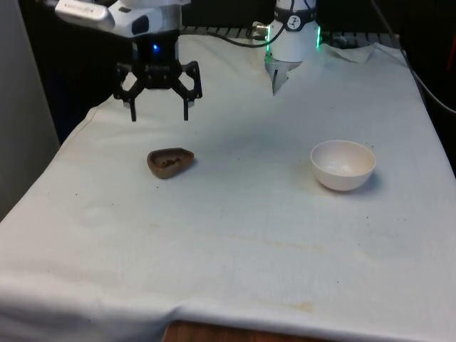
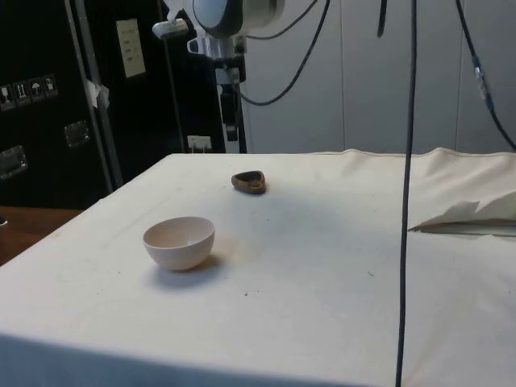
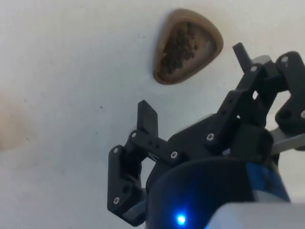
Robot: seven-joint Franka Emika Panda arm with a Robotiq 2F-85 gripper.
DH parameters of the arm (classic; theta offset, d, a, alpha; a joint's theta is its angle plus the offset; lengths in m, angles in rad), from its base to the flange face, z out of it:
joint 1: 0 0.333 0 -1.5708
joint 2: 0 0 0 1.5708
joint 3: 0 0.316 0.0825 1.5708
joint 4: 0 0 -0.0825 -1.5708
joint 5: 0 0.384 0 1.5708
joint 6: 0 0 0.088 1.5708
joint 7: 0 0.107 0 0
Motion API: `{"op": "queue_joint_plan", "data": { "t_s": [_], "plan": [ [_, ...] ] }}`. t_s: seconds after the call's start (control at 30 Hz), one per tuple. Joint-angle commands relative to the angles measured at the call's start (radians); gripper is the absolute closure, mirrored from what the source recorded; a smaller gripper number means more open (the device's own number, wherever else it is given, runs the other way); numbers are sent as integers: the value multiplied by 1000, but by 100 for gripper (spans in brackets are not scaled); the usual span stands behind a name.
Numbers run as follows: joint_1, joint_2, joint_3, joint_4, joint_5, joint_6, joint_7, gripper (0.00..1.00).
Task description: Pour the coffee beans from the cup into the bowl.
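Right now I have the hand [image 1: 159,112] hanging in the air above the bench [image 1: 235,235], its two fingers spread wide with nothing between them. Below it and a touch nearer the front camera sits the cup [image 1: 170,162], a low brown dish with a rounded three-cornered rim, upright on the white cloth. In the wrist view I can see the dark coffee beans [image 3: 181,45] heaped inside the cup [image 3: 187,46], and the cup lies just ahead of the fingertips rather than between them. The bowl [image 1: 343,164], white and with no beans in it that I can make out, stands well apart from the cup toward the front view's right; in the side view the bowl [image 2: 179,242] is the nearer of the two and the cup [image 2: 249,181] is farther back.

I judge this to be the approach stage: nothing is grasped and no beans are poured. Next I need to shift the hand until the cup's rim falls between the fingers, then come down and close on one wall. The cup is shallow and oddly shaped, so I would pick a narrow stretch of rim and keep it level during the lift, or beans will likely spill before reaching the bowl.
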Motion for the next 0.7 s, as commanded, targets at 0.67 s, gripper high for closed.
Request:
{"op": "queue_joint_plan", "data": {
  "t_s": [0.67],
  "plan": [
    [-21, 112, -5, 61, 123, -8, -189, 0]
  ]
}}
